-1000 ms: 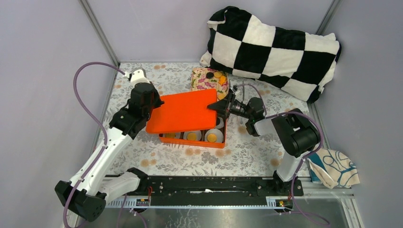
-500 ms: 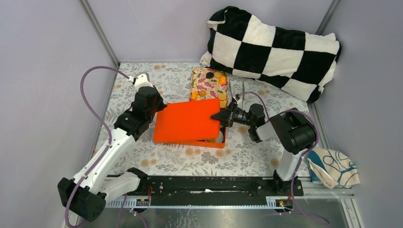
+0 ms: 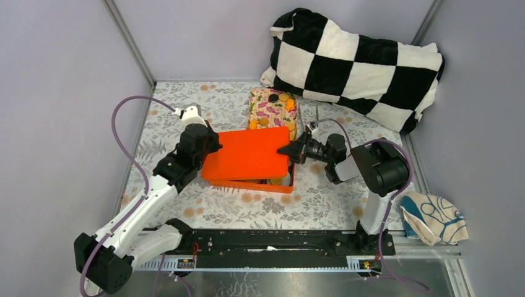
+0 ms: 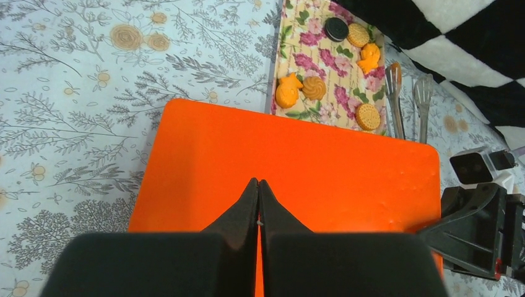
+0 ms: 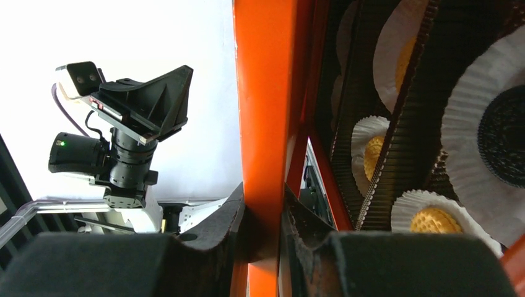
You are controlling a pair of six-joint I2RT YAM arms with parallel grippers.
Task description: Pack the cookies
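Observation:
Several cookies, golden-orange and one black, lie on the floral tray, which also shows in the left wrist view. More cookies sit in white paper cups inside the orange box. The orange lid lies nearly flat over the box, with the front right corner still showing. My right gripper is shut on the lid's right edge, jaws on either side. My left gripper is shut and empty, and its fingertips are over the lid's left part.
A black-and-white checkered pillow lies at the back right. Metal tongs and a whisk lie right of the tray. A patterned cloth sits at the near right edge. Grey walls close in the left, back and right.
The lid has moved right and come down over the box, hiding most of the cups. Both grippers moved with it, and the left one followed to the right.

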